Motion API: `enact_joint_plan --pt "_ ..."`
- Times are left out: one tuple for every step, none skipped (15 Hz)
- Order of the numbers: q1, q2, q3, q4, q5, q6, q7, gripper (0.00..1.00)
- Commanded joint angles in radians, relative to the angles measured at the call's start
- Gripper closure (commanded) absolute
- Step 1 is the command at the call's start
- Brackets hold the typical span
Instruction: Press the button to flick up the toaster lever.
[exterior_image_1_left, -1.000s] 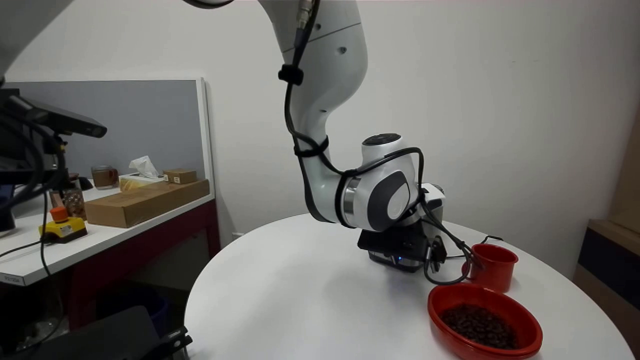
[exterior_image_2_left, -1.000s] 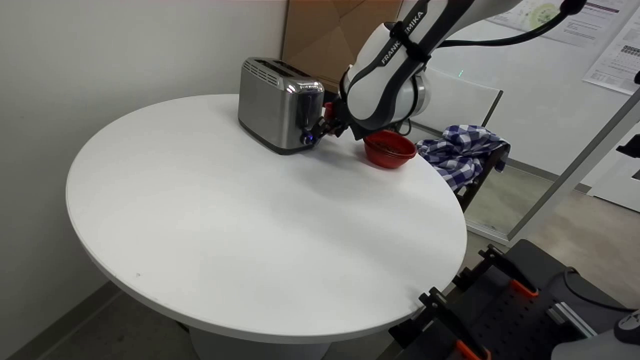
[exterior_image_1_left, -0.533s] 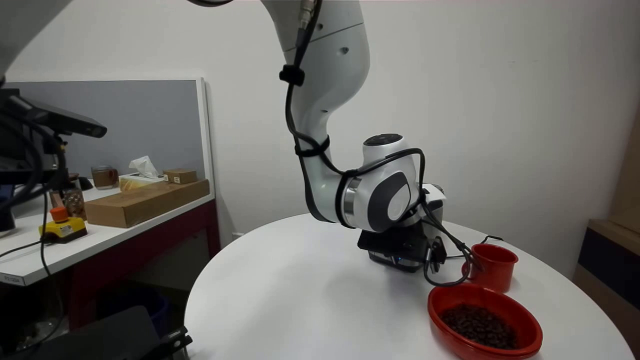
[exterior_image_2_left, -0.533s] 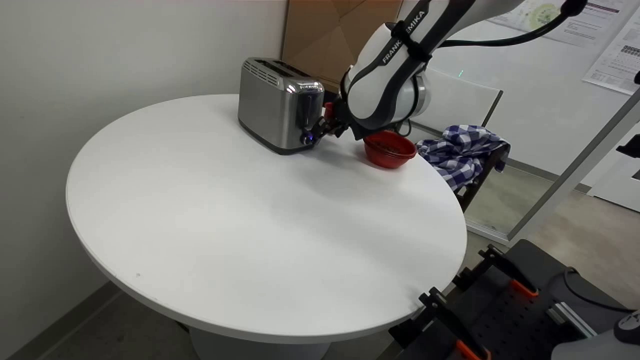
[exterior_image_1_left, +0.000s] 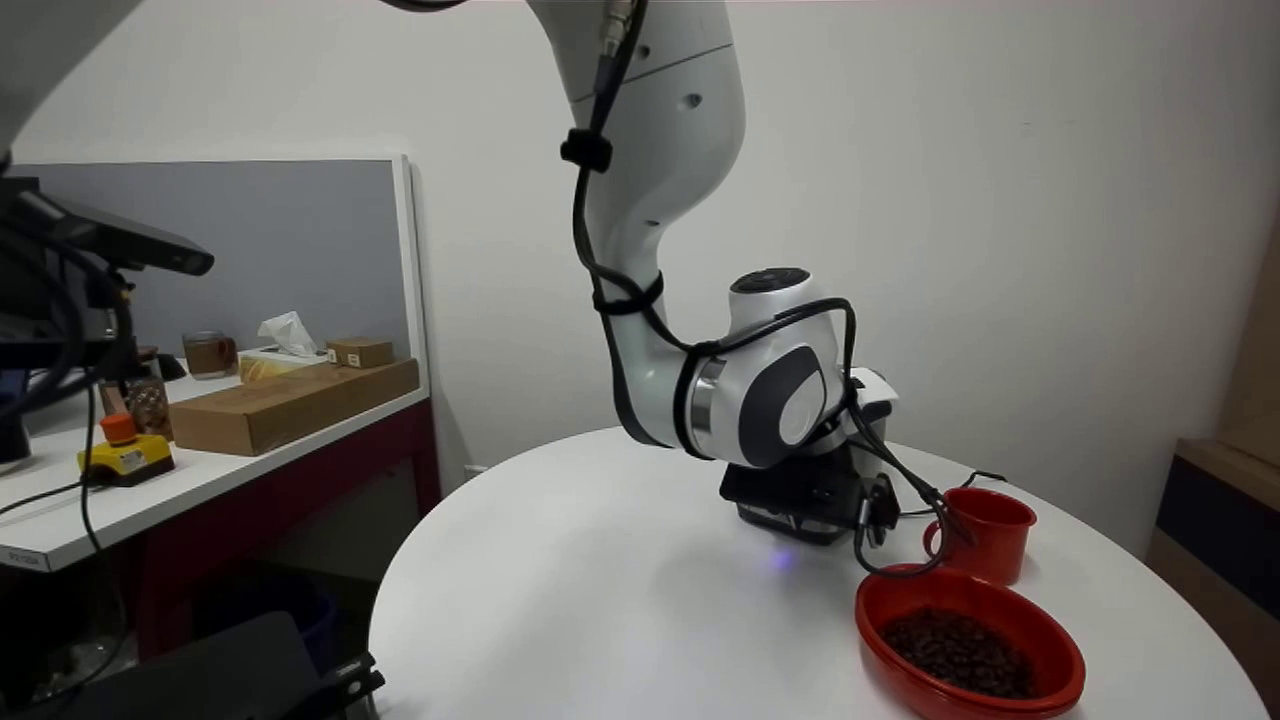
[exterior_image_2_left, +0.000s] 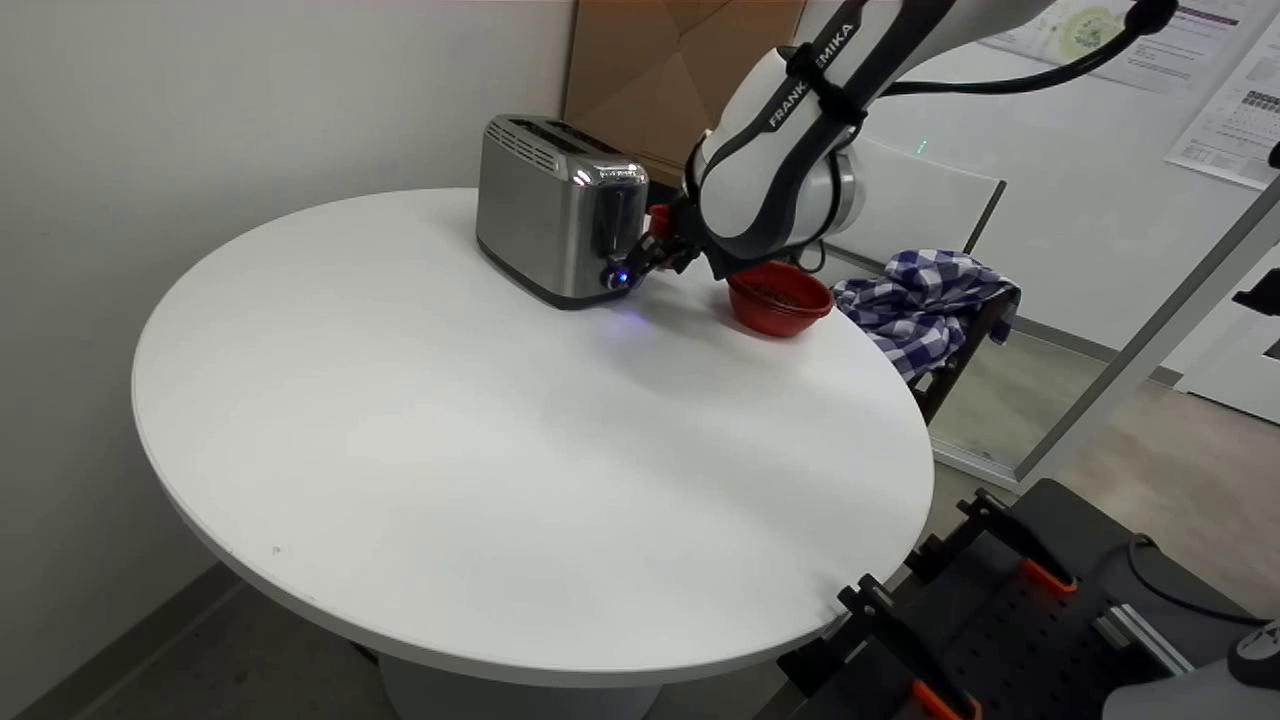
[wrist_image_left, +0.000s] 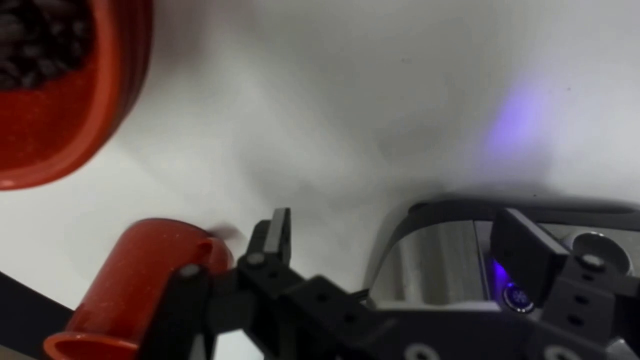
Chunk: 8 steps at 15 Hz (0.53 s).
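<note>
The toaster (exterior_image_2_left: 530, 215), shiny silver with top slots and a dark base, stands on the round white table. In an exterior view only its base (exterior_image_1_left: 795, 525) shows well below the arm. In the wrist view its silver end (wrist_image_left: 430, 262) is at lower right. A round lit button (wrist_image_left: 517, 297) glows blue-violet there, partly covered by one finger. My gripper (wrist_image_left: 402, 237) is open and empty, one finger against or just before the control panel, the other off the toaster's side. In an exterior view the gripper (exterior_image_2_left: 645, 260) is at the panel. I cannot make out the lever.
A red mug (exterior_image_1_left: 995, 535) stands beside the toaster; it also shows in the wrist view (wrist_image_left: 145, 275). A red bowl (exterior_image_1_left: 870, 640) of dark beans is nearer the table edge. A round knob (wrist_image_left: 600, 250) sits on the toaster panel. Cables hang from the wrist.
A blue-violet glow has appeared on the table before the toaster, and the light at its panel is brighter. The arm has shifted very slightly right in both exterior views.
</note>
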Motion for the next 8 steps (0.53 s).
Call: enact_joint_plan --pt "-0.025 0.008 0.027 -0.011 0.018 0.047 -0.030 0.00" --pt "-0.026 0.008 0.028 -0.013 0.017 0.049 -0.030 0.00" --pt "-0.028 0.008 0.031 -0.015 0.017 0.046 -0.030 0.00" --pt "-0.030 0.009 0.033 -0.015 0.017 0.046 -0.030 0.00" --pt "-0.033 0.011 0.037 -0.015 0.019 0.054 -0.028 0.00" --pt "-0.038 0.014 0.042 -0.015 0.020 0.071 -0.027 0.00" --pt "-0.042 0.014 0.047 -0.016 0.019 0.083 -0.027 0.00" --pt "-0.047 0.016 0.050 -0.020 0.017 0.103 -0.028 0.00"
